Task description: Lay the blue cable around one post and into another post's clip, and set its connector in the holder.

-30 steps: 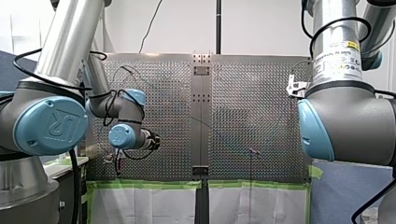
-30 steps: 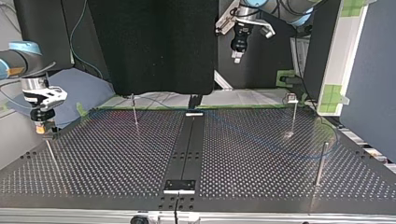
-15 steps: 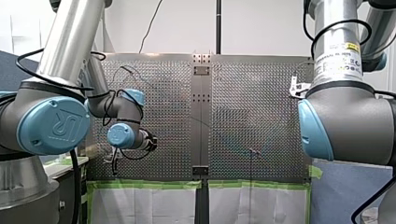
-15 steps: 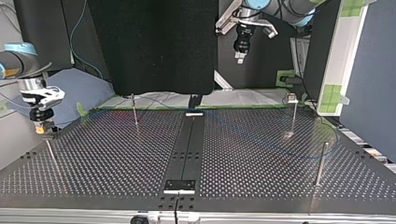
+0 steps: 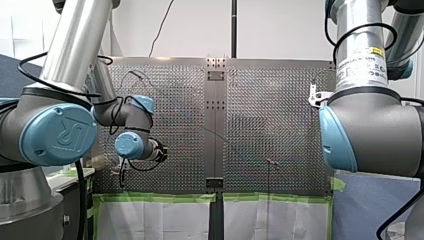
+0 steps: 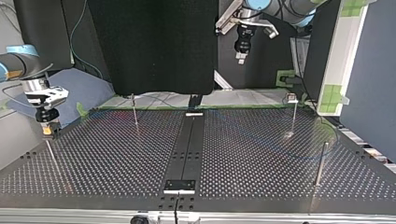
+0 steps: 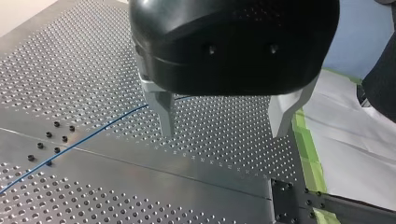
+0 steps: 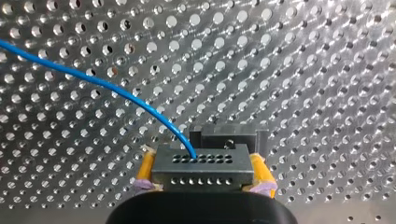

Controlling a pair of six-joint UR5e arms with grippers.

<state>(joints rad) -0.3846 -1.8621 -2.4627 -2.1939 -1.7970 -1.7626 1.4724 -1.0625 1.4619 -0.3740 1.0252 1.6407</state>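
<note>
Lowered slightly, right jaws clamp the connector (image 8: 201, 165), seen only in the wrist view. Left jaws wide, empty; joint cap (image 5: 57, 135) reads "UR"

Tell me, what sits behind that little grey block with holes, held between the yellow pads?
Behind the connector, part of a grey holder shows, mounted on the upright perforated panel. The connector covers the rest of it.
</note>
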